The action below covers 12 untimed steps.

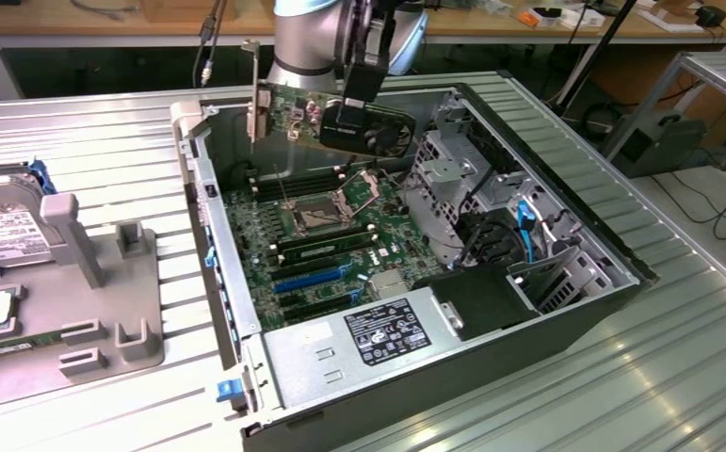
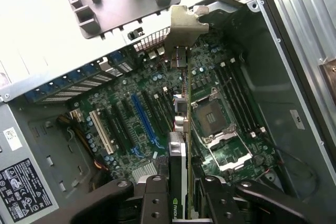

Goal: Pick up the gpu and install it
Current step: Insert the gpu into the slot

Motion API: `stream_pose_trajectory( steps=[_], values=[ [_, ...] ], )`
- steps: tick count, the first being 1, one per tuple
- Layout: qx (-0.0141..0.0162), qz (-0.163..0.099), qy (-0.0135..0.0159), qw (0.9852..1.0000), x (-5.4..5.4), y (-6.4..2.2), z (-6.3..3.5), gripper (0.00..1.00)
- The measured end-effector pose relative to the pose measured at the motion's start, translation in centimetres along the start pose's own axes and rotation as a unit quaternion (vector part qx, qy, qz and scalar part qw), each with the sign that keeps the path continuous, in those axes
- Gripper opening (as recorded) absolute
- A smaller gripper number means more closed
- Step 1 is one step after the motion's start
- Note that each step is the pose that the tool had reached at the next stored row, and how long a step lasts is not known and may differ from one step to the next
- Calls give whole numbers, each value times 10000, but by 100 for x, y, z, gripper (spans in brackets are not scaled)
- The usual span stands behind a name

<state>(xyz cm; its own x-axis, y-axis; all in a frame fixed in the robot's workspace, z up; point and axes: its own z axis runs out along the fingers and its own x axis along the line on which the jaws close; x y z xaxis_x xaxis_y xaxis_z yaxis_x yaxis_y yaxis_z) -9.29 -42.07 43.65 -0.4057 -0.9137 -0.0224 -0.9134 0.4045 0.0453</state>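
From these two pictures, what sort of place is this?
Probably a robotics lab for computer assembly: a robot arm holds a gpu over an open computer case on a metal table, with a workbench behind.

I am looking at a silvery desk (image 1: 99, 141) built of ribbed metal panels, with grooves running all along its top. Two things lie directly on it. A black computer case (image 1: 551, 339) lies on its side near the middle, with its open face turned up. Toward the exterior view's left sits a flat grey tray (image 1: 36, 377) with upright posts and slots moulded into it. The tray is near the case but apart from it, and a strip of bare ribs shows between them. More bare ribbed metal stretches past the case on the exterior view's right.
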Motion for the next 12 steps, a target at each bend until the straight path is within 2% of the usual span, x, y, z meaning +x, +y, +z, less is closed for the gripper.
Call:
stream_pose_trajectory(
  steps=[8,12],
  values=[
    [-8,-368,17,9993,-22,-49,-2,27],
    [-17,-735,34,9973,-52,-115,-4,27]
  ],
)
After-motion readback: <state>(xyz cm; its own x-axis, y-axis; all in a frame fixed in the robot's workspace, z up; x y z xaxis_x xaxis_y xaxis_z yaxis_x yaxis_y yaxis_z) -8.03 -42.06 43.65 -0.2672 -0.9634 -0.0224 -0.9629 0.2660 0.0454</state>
